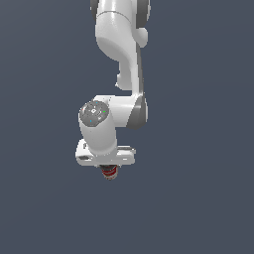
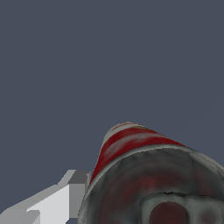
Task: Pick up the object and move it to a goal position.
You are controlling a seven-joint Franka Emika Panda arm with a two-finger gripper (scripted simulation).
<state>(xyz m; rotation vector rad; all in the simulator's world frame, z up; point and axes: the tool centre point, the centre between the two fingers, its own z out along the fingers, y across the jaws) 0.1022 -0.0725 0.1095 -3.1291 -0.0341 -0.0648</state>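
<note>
**Can close under the wrist, grip unconfirmed**

Seen in the exterior view: white arm point(image 1: 121, 59) reaching down from the top edge, bent at the elbow, wrist housing facing the camera; beneath it the pale hand body, with the gripper point(image 1: 109, 167) mostly hidden behind that body; poking out just below, the can point(image 1: 109, 173), only its red-and-white lower part showing, against a plain dark blue-grey ground point(image 1: 44, 208).

Seen in the wrist view: can point(image 2: 131, 144) very close to the lens and tilted, red-and-white label wrapping the side, dark mottled end face with silvery rim filling the corner; one pale grey finger point(image 2: 72, 192) just beside the can's side, contact not clear; second finger out of sight.

Cannot tell whether the pincer is clamped on the can or merely around it; jaw spacing hidden in both views.
</note>
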